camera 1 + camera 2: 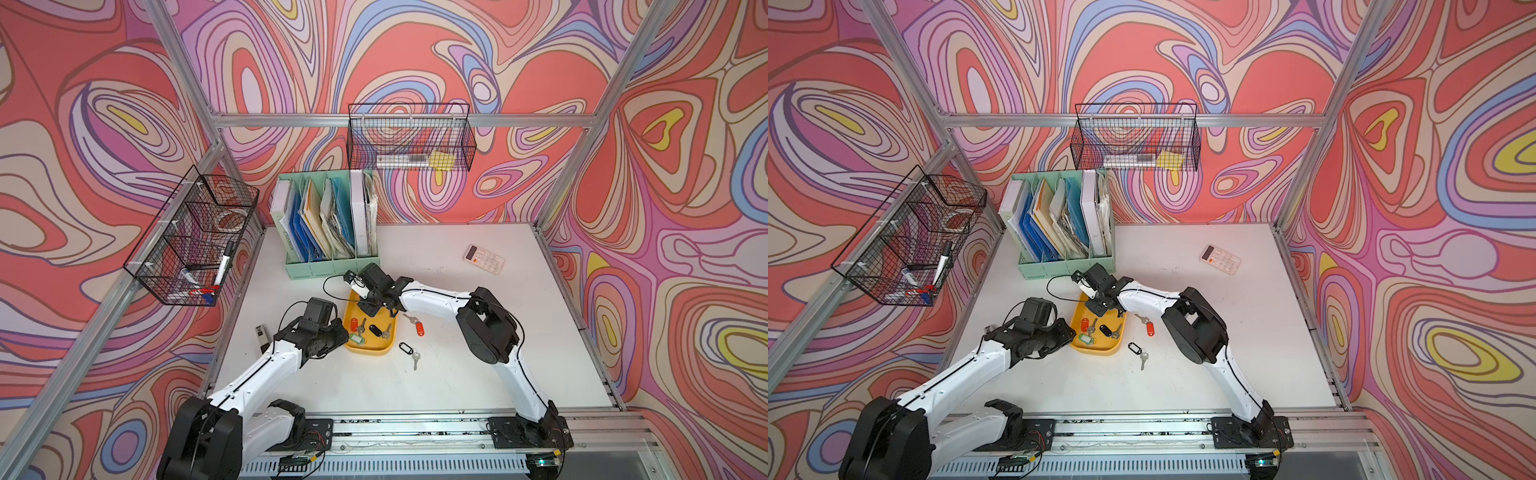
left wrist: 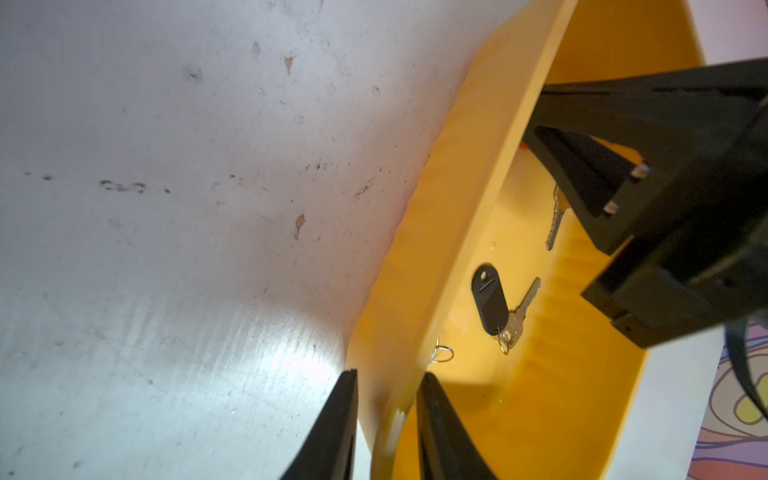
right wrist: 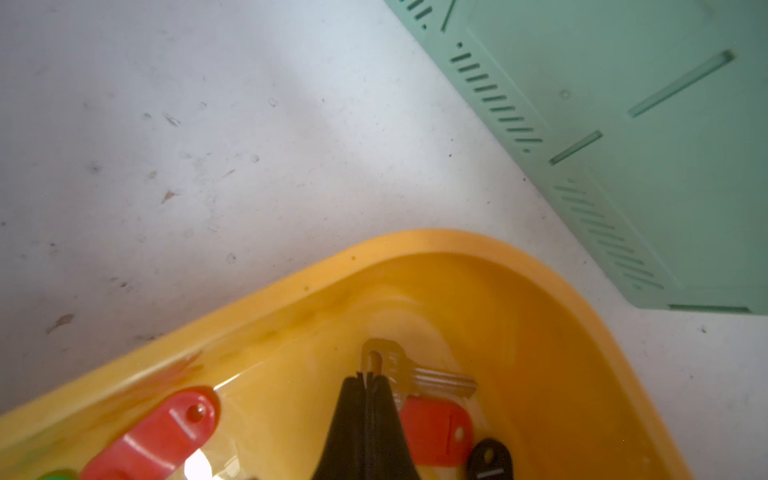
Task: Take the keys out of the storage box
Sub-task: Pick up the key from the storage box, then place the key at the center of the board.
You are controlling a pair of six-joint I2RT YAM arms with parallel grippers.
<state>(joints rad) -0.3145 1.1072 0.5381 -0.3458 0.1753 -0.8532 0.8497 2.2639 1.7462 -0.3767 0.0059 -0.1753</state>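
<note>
nearest your base, two sets of the keys [image 1: 412,353] already lie out on the white tabletop [image 1: 457,382]. one is a silver key on a black-rimmed oblong tag, and just beyond it is a red-orange plastic tag [image 1: 419,328] with its key. both are just beside the box, on your right arm's side.

next comes the shallow yellow plastic storage box [image 1: 371,351], flat on the table. your left gripper [image 2: 390,374] straddles its wall near the close corner, one finger outside and one inside. as far as the wrist view shows it is open around that wall, not pinching it.

inside the box lie a red-orange tag [image 1: 354,323], a green tag [image 1: 356,340] and a black tag [image 1: 377,331], each with a silver key, loose on the floor.

at the far end your right gripper [image 3: 368,376] is closed tight, its tips down at the head of a silver key [image 3: 415,376] joined to a red tag [image 3: 436,424]. i cannot tell whether the ring or head is actually pinched.

these sets should be light, stiff and slick, and lying flat they will likely skate on the smooth plastic. the thicker tag, or the ring where it stands proud, should give you the better bite. expect the key to dangle.

beyond stand the mint-green plastic file holder [image 1: 332,266] and, well apart, a white keypad device [image 1: 484,258].
</note>
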